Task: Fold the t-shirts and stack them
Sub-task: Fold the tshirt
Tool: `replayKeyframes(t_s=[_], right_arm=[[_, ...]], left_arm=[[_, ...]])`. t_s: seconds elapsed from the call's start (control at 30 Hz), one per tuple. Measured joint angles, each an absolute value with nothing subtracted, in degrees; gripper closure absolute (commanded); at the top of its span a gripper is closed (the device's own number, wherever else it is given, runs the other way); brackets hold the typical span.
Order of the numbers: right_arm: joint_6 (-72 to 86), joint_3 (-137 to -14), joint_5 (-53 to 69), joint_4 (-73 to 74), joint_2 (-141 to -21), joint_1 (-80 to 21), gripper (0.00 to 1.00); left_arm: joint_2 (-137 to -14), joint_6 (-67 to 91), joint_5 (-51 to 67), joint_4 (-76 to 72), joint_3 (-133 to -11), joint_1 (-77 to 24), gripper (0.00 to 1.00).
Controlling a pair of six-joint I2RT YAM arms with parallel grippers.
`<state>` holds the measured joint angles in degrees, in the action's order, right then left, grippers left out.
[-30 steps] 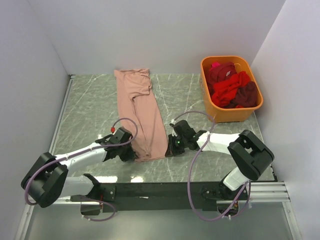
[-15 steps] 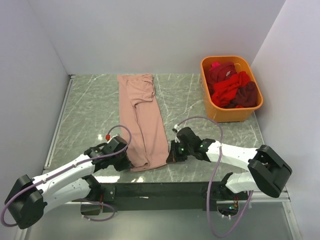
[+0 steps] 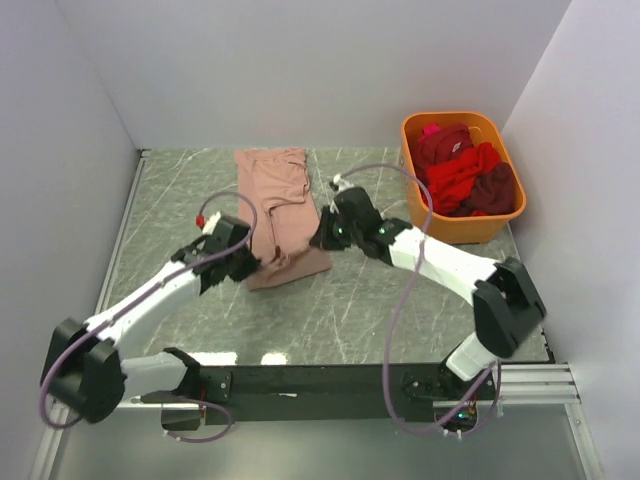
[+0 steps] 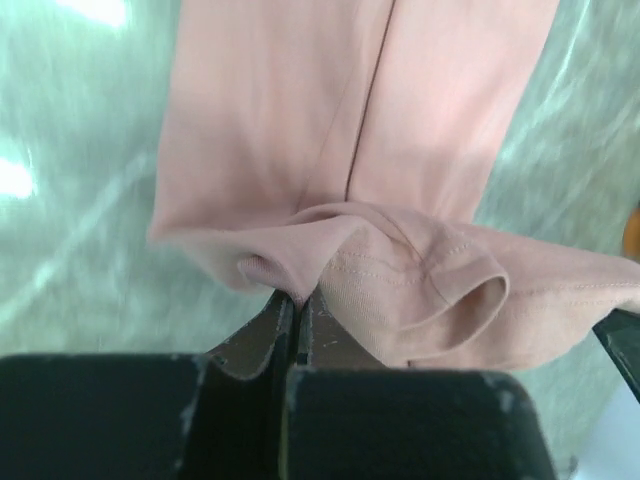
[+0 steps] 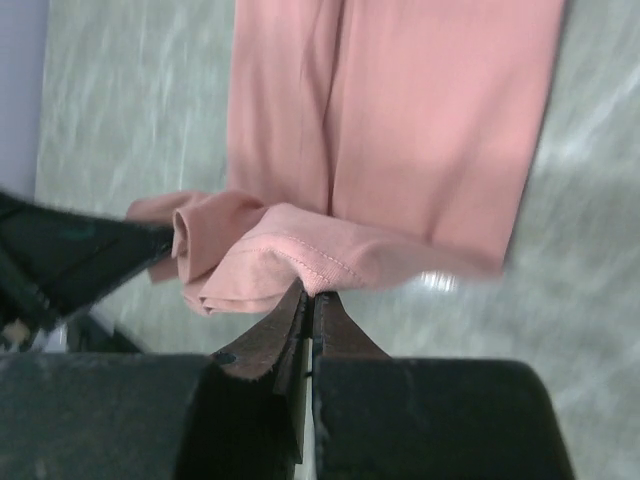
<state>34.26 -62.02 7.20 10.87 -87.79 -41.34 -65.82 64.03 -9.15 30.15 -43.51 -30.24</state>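
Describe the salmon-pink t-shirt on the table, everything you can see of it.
The salmon-pink t-shirt is soft, matte knit cloth, folded lengthwise into a long strip with a crease down its middle. Its far part lies flat on the green marbled table. Its near stitched hem is bunched and raised, one corner pinched by the left gripper, the other by the right gripper, both with jaws shut.

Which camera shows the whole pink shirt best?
The top external view: the pink shirt fits in nearly whole. The left wrist and right wrist views show only its hem pinched in the fingers, plus some cloth beyond.
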Motion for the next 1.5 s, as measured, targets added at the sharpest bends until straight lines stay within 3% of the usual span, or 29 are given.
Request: replayKeyframes(t_s=[0.33,0.77,0.83,0.9,0.93,0.97,1.03,1.1,1.13,1.17,1.23,1.33,1.5], right_arm=[[29.78,-83.0,6.96,13.61,-107.53,-36.58,1.0],[28.64,-94.26,7.88,17.26,-117.03,-33.56,1.0],[28.71,-96.2,8.12,18.04,-118.48,-33.28,1.0],[28.69,-98.06,8.34,18.37,-120.2,-32.95,1.0],[28.71,-98.74,8.49,18.57,-120.88,-32.8,0.98],[28.77,-99.59,8.56,18.87,-121.71,-32.64,0.95],[29.3,-101.43,8.67,19.46,-123.35,-32.32,0.63],[29.69,-104.03,9.1,20.69,-125.34,-31.86,0.43],[29.76,-105.23,9.52,21.06,-126.19,-31.55,0.26],[30.09,-106.32,9.93,21.39,-126.87,-31.24,0.18],[29.76,-106.94,10.72,21.61,-127.17,-30.76,0.14],[29.74,-105.62,11.62,20.67,-126.28,-30.28,0.11],[29.67,-92.14,13.23,18.17,-118.91,-30.11,0.11]], left_arm=[[-83.5,58.5,-15.53,26.59,-59.64,-22.81,0.99],[-98.98,52.51,-14.17,23.66,-70.0,-17.93,0.99],[-100.31,51.55,-13.34,23.73,-71.48,-17.41,0.95],[-101.75,50.57,-12.62,23.29,-72.95,-16.86,0.86],[-102.56,50.11,-12.19,23.14,-73.69,-16.51,0.74],[-103.39,49.63,-11.77,22.94,-74.37,-16.16,0.71],[-104.73,49.12,-11.27,22.87,-75.24,-15.64,0.64],[-105.67,48.53,-11.16,23.0,-75.99,-15.14,0.35],[-105.89,48.47,-11.14,23.05,-76.27,-14.92,0.18],[-105.91,48.34,-11.2,23.14,-76.38,-14.76,0.11],[-105.65,48.53,-11.35,23.07,-76.53,-14.57,0.01],[-103.92,48.56,-11.42,22.87,-75.94,-14.48,0.01],[-96.73,48.56,-10.96,21.76,-70.04,-14.48,0.01]])
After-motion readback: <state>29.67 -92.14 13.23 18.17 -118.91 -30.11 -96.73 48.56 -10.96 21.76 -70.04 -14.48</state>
